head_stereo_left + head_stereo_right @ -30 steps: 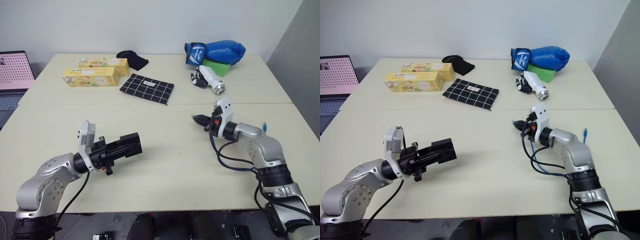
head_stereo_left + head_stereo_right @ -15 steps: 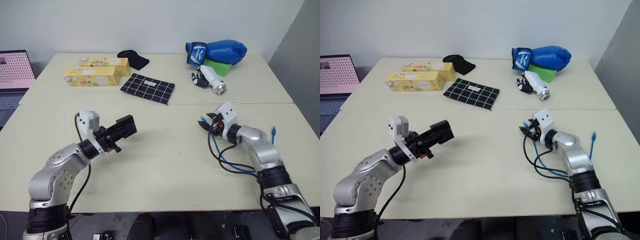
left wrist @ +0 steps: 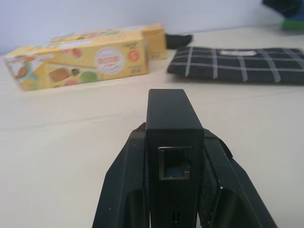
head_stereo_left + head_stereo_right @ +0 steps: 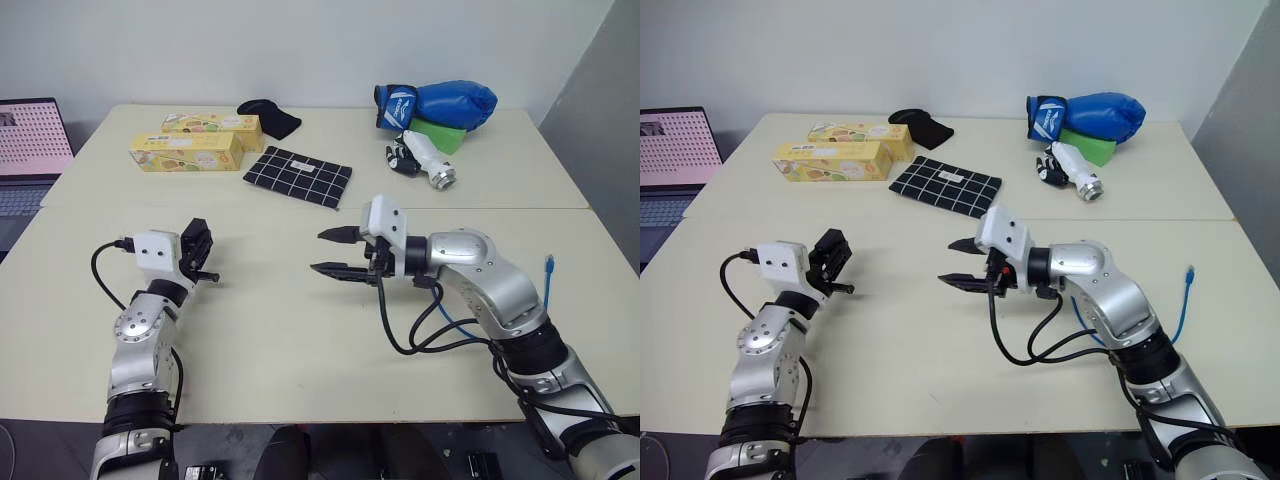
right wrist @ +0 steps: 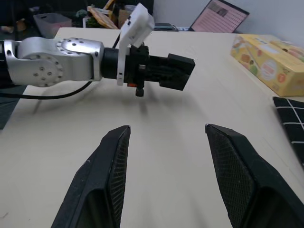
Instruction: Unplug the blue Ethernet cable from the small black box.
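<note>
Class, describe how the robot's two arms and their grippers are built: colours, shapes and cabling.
Both arms are silver-grey metal with rounded joint housings and black bands. Each wrist carries a white block. The left gripper and right gripper each have two black tapered fingers with textured inner pads. Black cables loop beside each arm.

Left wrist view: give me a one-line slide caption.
Left gripper clamps the small black box, its Ethernet port empty.

Small black box (image 3: 172, 142): matte, flat, clamped edgewise in the left gripper (image 4: 197, 255), empty port exposed. Blue Ethernet cable (image 4: 1184, 300): unplugged, trailing on the desk behind the right gripper (image 4: 335, 252).
</note>
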Controlling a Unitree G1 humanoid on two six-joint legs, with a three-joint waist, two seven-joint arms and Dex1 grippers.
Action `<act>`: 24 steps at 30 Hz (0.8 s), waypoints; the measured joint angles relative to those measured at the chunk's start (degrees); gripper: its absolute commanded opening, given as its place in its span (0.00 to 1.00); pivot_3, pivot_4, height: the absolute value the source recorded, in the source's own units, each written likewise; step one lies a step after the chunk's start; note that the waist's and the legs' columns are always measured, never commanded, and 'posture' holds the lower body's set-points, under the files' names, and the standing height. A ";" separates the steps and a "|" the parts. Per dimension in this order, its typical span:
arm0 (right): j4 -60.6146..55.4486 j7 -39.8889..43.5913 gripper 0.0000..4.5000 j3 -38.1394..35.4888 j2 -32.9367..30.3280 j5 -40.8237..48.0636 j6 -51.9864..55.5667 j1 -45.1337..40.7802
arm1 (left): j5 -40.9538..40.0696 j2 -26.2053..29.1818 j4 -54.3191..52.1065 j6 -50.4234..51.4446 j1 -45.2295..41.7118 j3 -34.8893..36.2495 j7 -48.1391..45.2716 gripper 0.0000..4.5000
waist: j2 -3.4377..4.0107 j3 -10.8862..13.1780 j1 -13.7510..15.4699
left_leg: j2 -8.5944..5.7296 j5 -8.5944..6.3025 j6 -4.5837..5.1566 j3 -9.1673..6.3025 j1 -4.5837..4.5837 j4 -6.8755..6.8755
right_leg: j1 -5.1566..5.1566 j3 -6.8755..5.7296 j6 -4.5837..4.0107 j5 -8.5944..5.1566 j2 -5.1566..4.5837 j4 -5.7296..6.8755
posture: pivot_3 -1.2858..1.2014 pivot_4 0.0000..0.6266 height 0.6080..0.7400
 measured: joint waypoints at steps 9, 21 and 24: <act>0.63 2.41 0.60 2.09 -0.39 -1.69 0.00 -0.08 | 1.35 -1.27 11.96 -10.25 -3.33 0.28 1.37 0.36 | -0.03 -0.02 -0.16 | 0.00 0.02 -0.03 0.00 -0.39 0.17 | -0.40 0.01 0.05 0.04 -0.02 0.18 | 0.52 0.24 1.00; -1.14 2.67 0.60 2.11 -1.12 -2.50 0.92 0.76 | -2.71 -2.21 4.09 -4.30 2.38 1.70 -0.40 0.87 | -0.03 -0.02 -0.41 | 0.04 0.00 0.01 -0.01 -0.38 0.46 | -0.40 0.05 0.05 0.04 -0.01 0.45 | 0.52 0.24 1.00; -1.97 2.47 0.60 2.08 -1.35 -2.50 1.49 1.49 | -2.57 -1.85 -5.36 1.95 8.17 1.34 0.76 0.87 | -0.03 -0.03 -0.54 | 0.08 -0.01 0.02 -0.01 -0.39 0.50 | -0.40 0.11 0.05 0.04 -0.04 0.46 | 0.52 0.24 1.00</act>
